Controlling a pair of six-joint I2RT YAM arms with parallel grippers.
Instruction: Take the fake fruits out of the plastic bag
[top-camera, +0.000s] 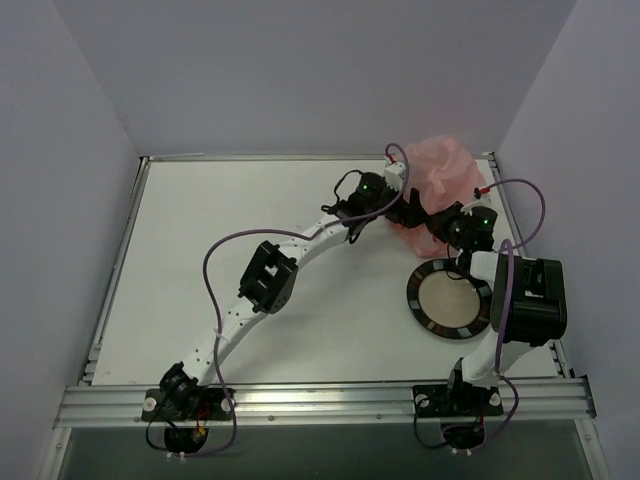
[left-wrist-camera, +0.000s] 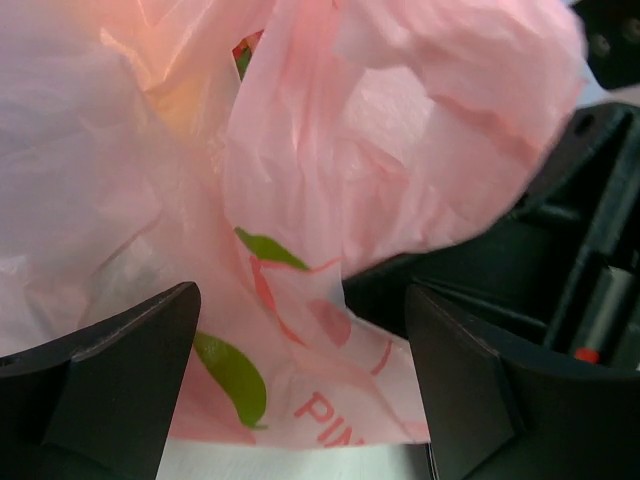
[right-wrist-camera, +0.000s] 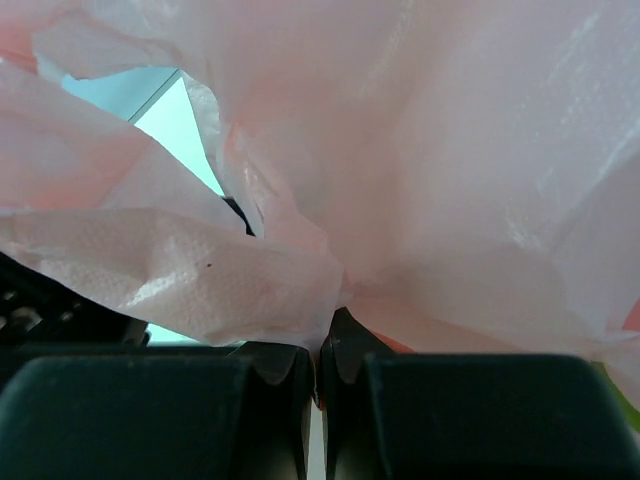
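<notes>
Bag position first: plastic bag (top-camera: 445, 175) sits bunched at the upper right of the top view, on the far right part of the table (top-camera: 250, 200), just beyond the plate (top-camera: 418, 300). Both arms meet at it: left arm stretched diag. from lower left, right arm coming up from lower right.

Right gripper (right-wrist-camera: 318, 355): jaws clenched together w/ a twist of pink film pinched btwn them, the rest of the bag ballooning up and filling the right wrist view. So right side is the anchor.

Left gripper (left-wrist-camera: 300, 295): released, fingers (left-wrist-camera: 120, 380) spread wide. A printed fold of bag hangs in the gap, but neither finger presses it, so nothing is grasped.

Key relation: bag lies dead ahead of the left gripper, centred btwn its fingers. The right gripper shows as dark bodywork at the right edge of the left wrist view, touching the bag's other side. Bag is a crumpled lump w/ no clear long axis; can't tell which way its mouth faces.

Fake fruits: none clearly in view, prob. all inside. A red-green speck shows through a gap at top centre of the left wrist view, but can't say fruit or print.

Judgement: left arm is the free one, so the next reach is its job, straight fwd into a fold or opening while right holds. Plate bare, extraction not yet begun.
</notes>
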